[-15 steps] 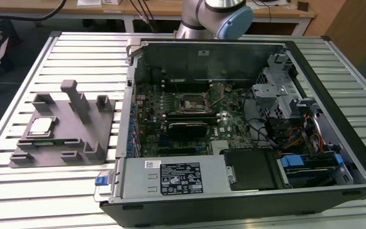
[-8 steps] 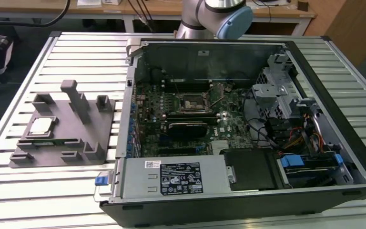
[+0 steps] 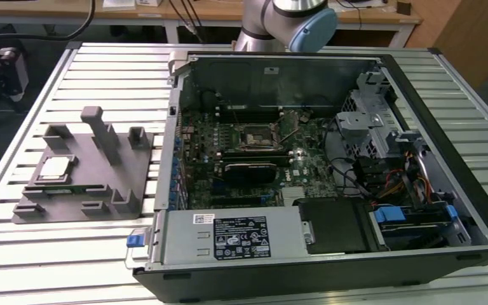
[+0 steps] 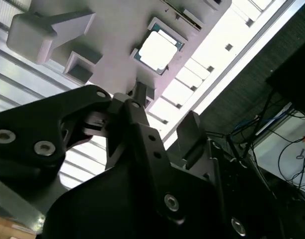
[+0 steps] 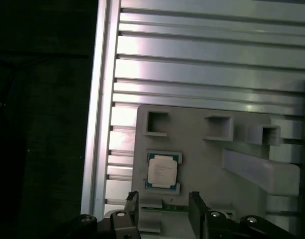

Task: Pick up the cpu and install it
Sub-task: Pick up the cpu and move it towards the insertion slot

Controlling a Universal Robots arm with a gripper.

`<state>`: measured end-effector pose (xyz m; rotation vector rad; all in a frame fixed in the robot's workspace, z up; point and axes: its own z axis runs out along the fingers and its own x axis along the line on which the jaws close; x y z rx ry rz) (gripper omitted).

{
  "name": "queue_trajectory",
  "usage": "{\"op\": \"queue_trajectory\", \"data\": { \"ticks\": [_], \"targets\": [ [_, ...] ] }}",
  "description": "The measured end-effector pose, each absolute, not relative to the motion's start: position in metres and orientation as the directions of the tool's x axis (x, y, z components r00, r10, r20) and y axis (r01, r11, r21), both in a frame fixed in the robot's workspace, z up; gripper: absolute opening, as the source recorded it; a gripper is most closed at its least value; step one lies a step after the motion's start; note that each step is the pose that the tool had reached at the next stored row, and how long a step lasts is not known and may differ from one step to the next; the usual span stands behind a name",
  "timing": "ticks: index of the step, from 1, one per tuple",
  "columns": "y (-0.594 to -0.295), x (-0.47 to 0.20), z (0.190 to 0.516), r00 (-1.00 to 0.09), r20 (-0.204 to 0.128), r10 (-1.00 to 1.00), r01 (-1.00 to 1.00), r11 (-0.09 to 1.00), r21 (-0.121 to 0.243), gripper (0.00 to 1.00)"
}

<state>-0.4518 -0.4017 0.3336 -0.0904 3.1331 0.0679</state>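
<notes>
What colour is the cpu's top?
Pale silver, with a green border around it; the cpu shows clearest in the first wrist view.

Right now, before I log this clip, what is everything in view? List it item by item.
cpu: one, pale silver top, lying in the grey tray.
grey tray: one, grey with upright posts, on the table at the exterior view's left.
slatted table: one, silver metal, under the tray and case.
computer case: one, black, open, at the exterior view's right.
motherboard: one, green, inside the case.
socket frame: one, black with a metal rim, on the motherboard.
power supply: one, silver-grey, inside the case.
robot arm: one, silver with a pale blue cap, behind the case.
end effector: one, black, open, holding nothing, over the tray, apart from the cpu.
</notes>
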Motion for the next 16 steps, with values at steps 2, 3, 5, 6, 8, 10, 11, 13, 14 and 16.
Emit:
{"op": "queue_trajectory", "data": {
  "ticks": [2,3,5,6,8,10,11,13,14,16],
  "targets": [
    [-0.402,-0.452,0.331,-0.998,-0.008,-0.060,-0.060,0.997,0.043,0.58],
    [-0.402,-0.452,0.330,-0.998,-0.008,-0.060,-0.061,0.997,0.043,0.58],
    [-0.402,-0.452,0.327,-0.998,-0.008,-0.062,-0.062,0.997,0.043,0.70],
    [-0.402,-0.452,0.325,-0.998,-0.008,-0.062,-0.062,0.997,0.043,0.70],
    [-0.402,-0.452,0.322,-0.998,-0.008,-0.062,-0.063,0.997,0.043,0.76],
    [-0.402,-0.452,0.319,-0.998,-0.008,-0.063,-0.063,0.997,0.043,0.76],
    [-0.402,-0.452,0.317,-0.998,-0.008,-0.063,-0.063,0.997,0.043,0.76],
    [-0.402,-0.452,0.314,-0.998,-0.008,-0.063,-0.063,0.997,0.043,0.76],
    [-0.402,-0.452,0.313,-0.998,-0.008,-0.063,-0.064,0.997,0.042,0.76],
    [-0.402,-0.452,0.309,-0.998,-0.008,-0.064,-0.065,0.997,0.042,0.77]
  ]
}}
